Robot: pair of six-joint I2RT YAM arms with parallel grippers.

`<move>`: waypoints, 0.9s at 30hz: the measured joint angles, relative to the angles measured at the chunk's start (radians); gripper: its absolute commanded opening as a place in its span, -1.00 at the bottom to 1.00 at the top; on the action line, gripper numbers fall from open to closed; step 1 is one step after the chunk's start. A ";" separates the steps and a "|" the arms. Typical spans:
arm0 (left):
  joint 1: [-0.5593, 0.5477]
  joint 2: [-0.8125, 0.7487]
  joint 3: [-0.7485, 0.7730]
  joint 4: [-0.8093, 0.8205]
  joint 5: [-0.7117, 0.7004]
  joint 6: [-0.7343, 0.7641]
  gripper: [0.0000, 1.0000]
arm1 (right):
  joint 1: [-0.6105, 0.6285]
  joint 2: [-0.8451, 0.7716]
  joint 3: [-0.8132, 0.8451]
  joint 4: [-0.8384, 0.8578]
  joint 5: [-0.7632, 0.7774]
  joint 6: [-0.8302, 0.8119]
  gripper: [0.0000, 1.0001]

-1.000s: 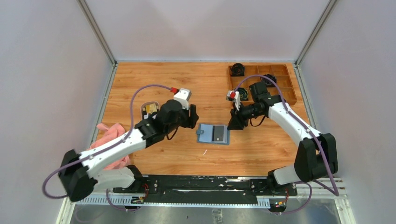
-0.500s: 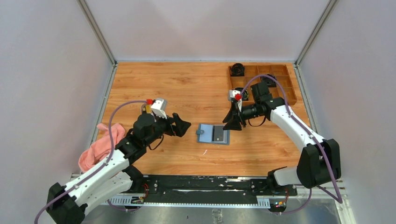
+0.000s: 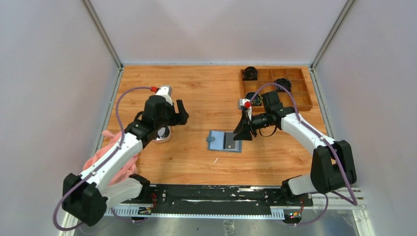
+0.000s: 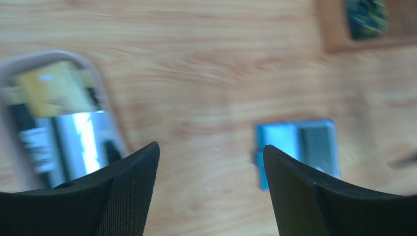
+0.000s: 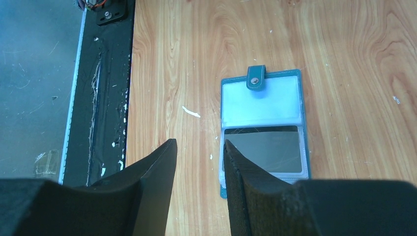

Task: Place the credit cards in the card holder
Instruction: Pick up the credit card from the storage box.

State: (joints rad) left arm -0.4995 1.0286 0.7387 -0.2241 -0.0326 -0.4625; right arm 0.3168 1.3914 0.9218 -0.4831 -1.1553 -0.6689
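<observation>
The card holder [image 3: 224,141] lies open on the wood, teal with clear pockets [image 5: 260,105] and a snap tab. A dark credit card [image 5: 263,150] sits in its near pocket. More credit cards, a yellow one [image 4: 54,88] and a silver-and-black one [image 4: 81,142], lie in the small white dish [image 4: 105,105]. My left gripper [image 4: 211,147] hangs open and empty between dish and holder [image 4: 297,147]. My right gripper [image 5: 198,144] is open just beside the holder's edge, with bare wood between its fingers.
A brown wooden compartment tray [image 3: 295,81] with dark round parts stands at the back right. A pink cloth [image 3: 110,157] lies at the left edge under my left arm. The arm covers most of the white dish [image 3: 163,135] in the top view.
My left arm has swung away from the card holder back toward the dish, and its jaws have opened wide. My right gripper has shifted slightly closer to the holder.
</observation>
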 measured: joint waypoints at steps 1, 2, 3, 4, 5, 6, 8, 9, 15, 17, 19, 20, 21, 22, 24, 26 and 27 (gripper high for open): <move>0.044 0.026 0.042 -0.037 -0.011 0.020 0.56 | 0.000 0.003 0.000 0.002 0.001 0.003 -0.13; 0.092 0.056 0.076 -0.071 -0.028 0.042 0.55 | 0.000 0.006 0.000 0.003 0.003 0.004 -0.13; 0.144 0.091 0.101 -0.105 -0.043 0.069 0.53 | 0.000 0.009 0.000 0.005 0.004 0.007 -0.13; 0.177 0.115 0.109 -0.127 -0.056 0.090 0.49 | 0.000 0.011 0.000 0.006 0.005 0.009 -0.13; 0.204 0.138 0.113 -0.148 -0.067 0.111 0.46 | 0.000 0.013 0.000 0.007 0.005 0.011 -0.13; 0.236 0.167 0.114 -0.178 -0.071 0.142 0.44 | 0.000 0.015 0.000 0.008 0.005 0.014 -0.13; 0.282 0.232 0.122 -0.231 -0.076 0.202 0.40 | 0.000 0.018 0.000 0.010 0.006 0.018 -0.13; 0.304 0.266 0.134 -0.256 -0.069 0.230 0.39 | 0.000 0.021 0.000 0.012 0.006 0.020 -0.13; 0.409 0.399 0.210 -0.307 -0.011 0.326 0.34 | 0.000 0.037 0.000 0.013 0.007 0.027 -0.14; 0.423 0.421 0.229 -0.310 0.015 0.344 0.30 | 0.000 0.039 0.000 0.012 0.007 0.029 -0.14; 0.430 0.442 0.240 -0.310 0.043 0.358 0.29 | 0.000 0.040 0.000 0.012 0.007 0.031 -0.14; 0.433 0.472 0.243 -0.317 0.091 0.376 0.30 | 0.000 0.048 0.000 0.012 0.007 0.037 -0.14; 0.433 0.472 0.242 -0.317 0.093 0.377 0.30 | 0.000 0.049 0.000 0.012 0.007 0.038 -0.14; 0.433 0.475 0.243 -0.320 0.096 0.378 0.30 | 0.000 0.050 0.000 0.012 0.007 0.040 -0.14; 0.433 0.482 0.243 -0.321 0.097 0.381 0.35 | 0.000 0.056 0.002 0.012 0.007 0.042 -0.14; 0.433 0.497 0.244 -0.324 0.096 0.381 0.40 | 0.000 0.063 0.003 0.012 0.007 0.044 -0.14; 0.433 0.506 0.244 -0.326 0.093 0.381 0.41 | 0.000 0.065 0.003 0.012 0.007 0.044 -0.14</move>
State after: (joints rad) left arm -0.0666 1.5345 0.9825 -0.5499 0.0601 -0.0814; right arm 0.3168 1.4567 0.9245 -0.4713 -1.1484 -0.6247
